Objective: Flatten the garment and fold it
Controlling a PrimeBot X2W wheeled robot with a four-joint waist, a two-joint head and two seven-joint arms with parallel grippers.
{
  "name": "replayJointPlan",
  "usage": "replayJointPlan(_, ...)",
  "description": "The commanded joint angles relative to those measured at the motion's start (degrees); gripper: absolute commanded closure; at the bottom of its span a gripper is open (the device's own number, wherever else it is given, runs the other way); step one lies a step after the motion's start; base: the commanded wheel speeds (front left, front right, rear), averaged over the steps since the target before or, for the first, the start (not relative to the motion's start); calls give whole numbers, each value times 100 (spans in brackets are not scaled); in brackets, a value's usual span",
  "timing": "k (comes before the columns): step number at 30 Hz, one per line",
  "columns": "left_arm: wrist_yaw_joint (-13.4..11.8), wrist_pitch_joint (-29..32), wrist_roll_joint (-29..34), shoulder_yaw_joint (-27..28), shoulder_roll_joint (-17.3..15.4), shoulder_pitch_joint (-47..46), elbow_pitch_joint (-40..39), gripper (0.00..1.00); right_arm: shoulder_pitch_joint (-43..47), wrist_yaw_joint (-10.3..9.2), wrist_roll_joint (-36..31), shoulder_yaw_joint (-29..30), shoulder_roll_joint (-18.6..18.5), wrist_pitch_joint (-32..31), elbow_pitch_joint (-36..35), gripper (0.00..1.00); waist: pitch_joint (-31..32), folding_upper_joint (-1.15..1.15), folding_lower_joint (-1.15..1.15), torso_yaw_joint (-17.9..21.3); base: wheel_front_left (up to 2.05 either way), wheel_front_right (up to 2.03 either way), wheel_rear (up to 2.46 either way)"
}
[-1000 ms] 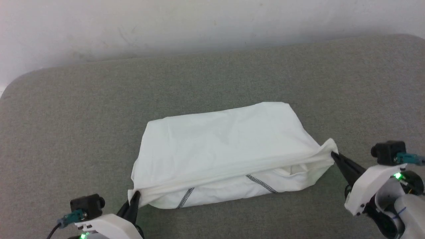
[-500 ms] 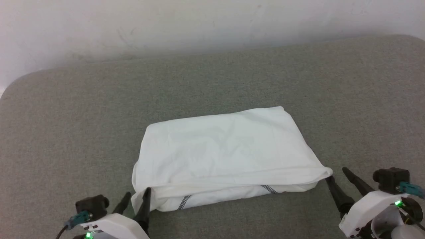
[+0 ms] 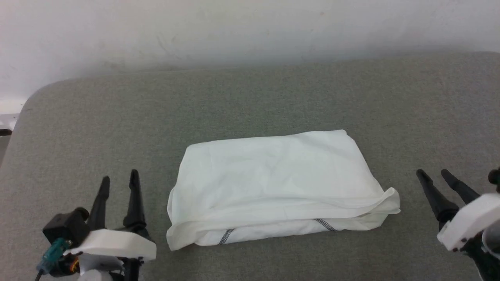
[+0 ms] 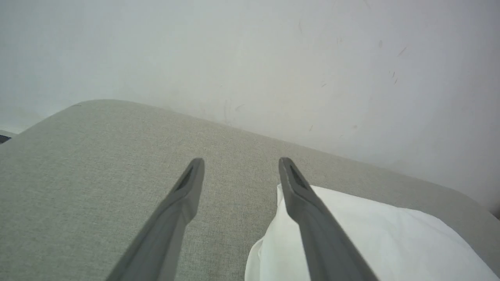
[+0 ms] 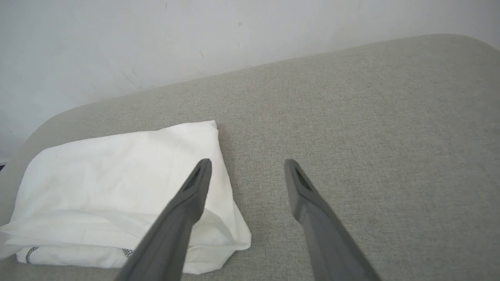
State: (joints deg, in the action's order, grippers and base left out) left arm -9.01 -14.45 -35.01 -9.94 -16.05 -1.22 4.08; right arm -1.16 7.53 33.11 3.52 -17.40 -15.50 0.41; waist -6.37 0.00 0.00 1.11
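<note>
The white garment (image 3: 277,183) lies folded into a thick rectangle on the grey cushion, with dark zigzag stitching showing along its near edge. My left gripper (image 3: 119,178) stands open to the left of it, apart from the cloth, with nothing between its fingers. In the left wrist view the garment (image 4: 363,238) sits behind the right-hand finger of the left gripper (image 4: 240,163). My right gripper (image 3: 433,175) is open off the garment's right corner, clear of it. The right wrist view shows the garment (image 5: 117,183) to the left of the right gripper (image 5: 248,163).
The garment rests on a wide grey cushioned surface (image 3: 250,101) with rounded corners. A white wall (image 3: 234,27) rises directly behind it. The cushion's left edge (image 3: 15,125) drops away near a pale floor strip.
Both grippers let go of the garment's near corners, opened and drew outward and away from it. The top layer settled flat. The head view shifted slightly.
</note>
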Motion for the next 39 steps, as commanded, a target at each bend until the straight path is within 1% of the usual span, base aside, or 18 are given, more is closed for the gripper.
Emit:
replayJointPlan(1,-47,-45,184,116,46,-86,-103,0,-232,-4,97,-27,-60,-213,131,0,-2,0,0,-44,0,0,0)
replayJointPlan(6,-128,-52,1099,519,229,-72,-638,0,-857,-4,479,-391,-217,-1205,788,0,-82,0,0,-189,0,0,0)
replayJointPlan(10,-79,-53,1500,682,407,10,-850,0,-1390,-4,769,-681,-324,-1765,1359,0,-187,0,0,-350,0,0,0)
replayJointPlan(14,82,-54,1676,761,554,22,-930,0,-1795,-4,980,-1020,-377,-2159,1923,0,-285,0,0,-495,0,0,0)
replayJointPlan(20,335,-54,1819,733,793,-42,-924,0,-2168,-4,1255,-1441,-307,-2364,2686,0,-403,0,0,-632,0,0,0)
replayJointPlan(23,447,-54,1840,751,897,-63,-859,0,-2236,-4,1442,-1740,-231,-2450,2901,0,-419,0,0,-657,0,0,0)
replayJointPlan(28,607,-54,1905,803,994,-67,-731,0,-2243,-4,1804,-2160,-144,-2816,3247,0,-385,0,0,-640,0,0,0)
replayJointPlan(29,630,-54,1923,809,1011,-68,-713,0,-2242,-4,1875,-2218,-133,-2892,3311,55,-375,0,0,-640,0,0,0)
replayJointPlan(30,652,-54,1939,816,1028,-66,-695,0,-2237,-4,1941,-2274,-119,-2957,3365,76,-353,0,0,-641,0,0,0)
replayJointPlan(31,673,-54,1953,824,1041,-59,-677,0,-2234,-4,2020,-2312,-101,-3005,3406,100,-334,0,0,-639,0,0,0)
replayJointPlan(35,742,-54,2003,865,1080,-13,-599,0,-2237,-4,2264,-2488,-99,-3006,3371,100,-223,0,0,-623,0,0,0)
replayJointPlan(39,782,-54,2041,914,1104,72,-519,0,-2267,-4,2336,-2654,-261,-2750,3146,100,-60,0,0,-585,0,0,0)
